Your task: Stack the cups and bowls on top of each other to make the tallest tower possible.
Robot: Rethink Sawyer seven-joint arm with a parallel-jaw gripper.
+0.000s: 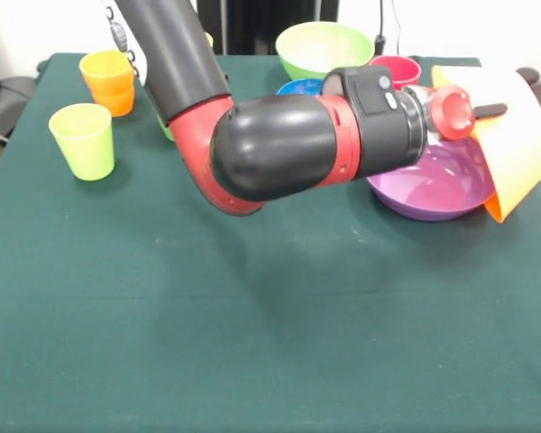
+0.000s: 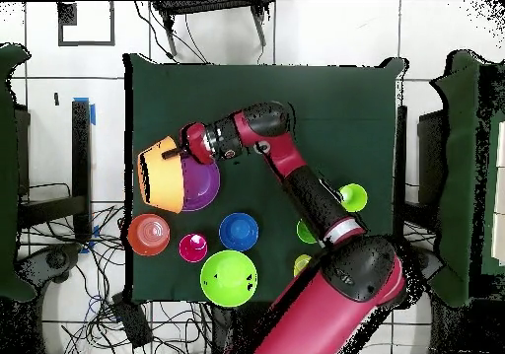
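My gripper (image 1: 494, 110) reaches out to the right and is shut on the rim of the very large orange bowl (image 1: 516, 135), which it holds tilted on its side over the right edge of the large purple bowl (image 1: 428, 189). In the overhead view the gripper (image 2: 172, 155) holds the orange bowl (image 2: 161, 177) against the purple bowl (image 2: 202, 184). Behind them stand a small blue bowl (image 1: 299, 87), a red-pink cup (image 1: 397, 68) and the large light green bowl (image 1: 323, 47). A small red-orange bowl (image 2: 148, 234) shows only in the overhead view.
At the far left stand two nested orange cups (image 1: 108, 79) and a lime green cup (image 1: 83, 140). A green cup (image 1: 165, 128) is mostly hidden behind my arm (image 1: 279, 149). Chairs stand beside the table (image 1: 252, 343).
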